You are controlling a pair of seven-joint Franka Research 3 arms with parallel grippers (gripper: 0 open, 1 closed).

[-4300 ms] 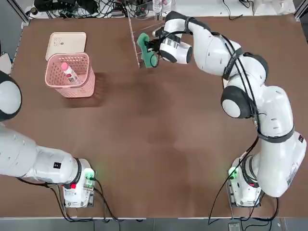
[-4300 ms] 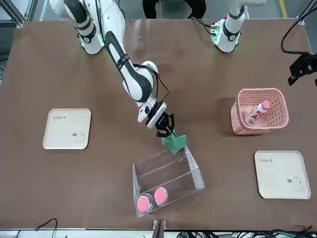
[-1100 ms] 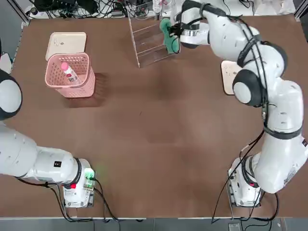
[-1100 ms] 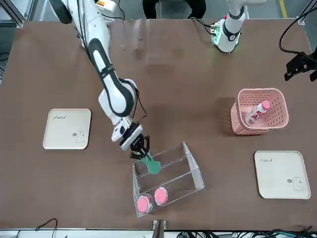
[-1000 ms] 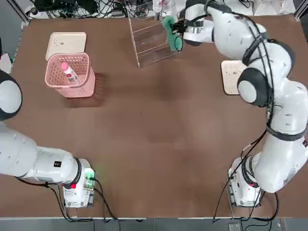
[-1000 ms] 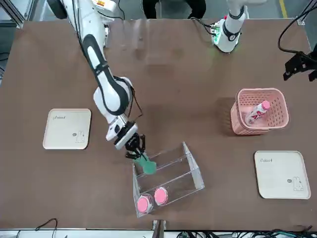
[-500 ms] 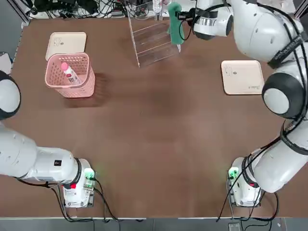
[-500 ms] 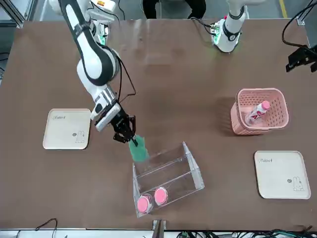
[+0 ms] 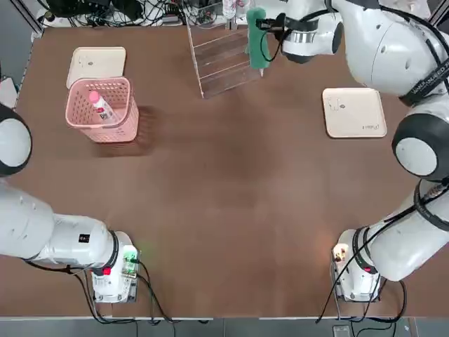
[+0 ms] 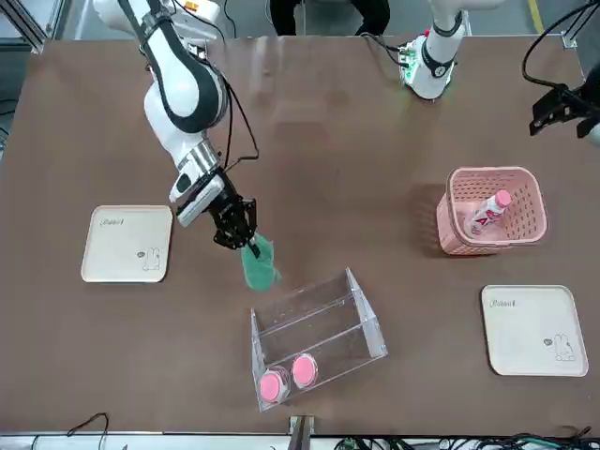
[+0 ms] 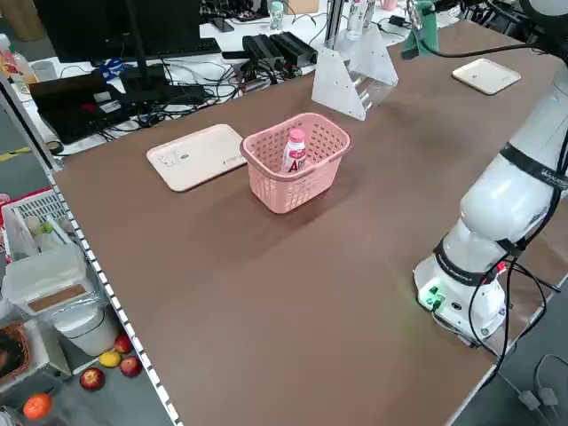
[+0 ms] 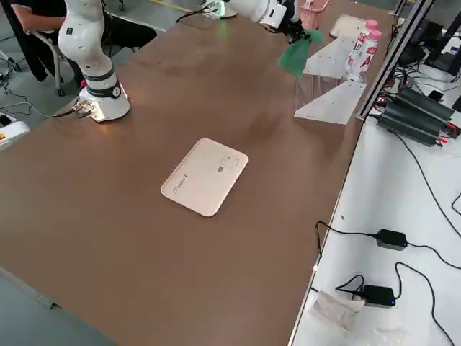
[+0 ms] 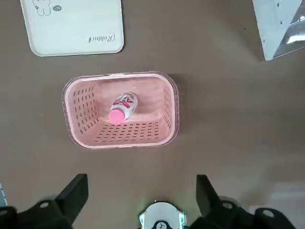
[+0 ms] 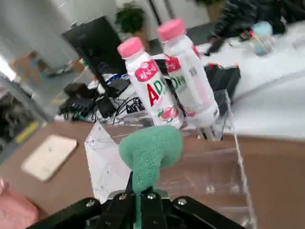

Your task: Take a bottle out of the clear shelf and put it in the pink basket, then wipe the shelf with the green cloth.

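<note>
Lying in the pink basket (image 9: 102,111), the bottle (image 9: 102,106); right pincer (image 10: 246,243) clamps green cloth (image 10: 259,263).

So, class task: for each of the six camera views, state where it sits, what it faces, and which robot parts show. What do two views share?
Top: overhead, bases below; right gripper holds green cloth.
Front: across table, facing both arms.
Left side: raised, pink basket central.
Right side: raised, over a cream tray.
Left wrist: open fingers above basket, bottle inside.
Right wrist: fingers pinching cloth before clear shelf.
Shared: top and front both show shelf, basket.
</note>
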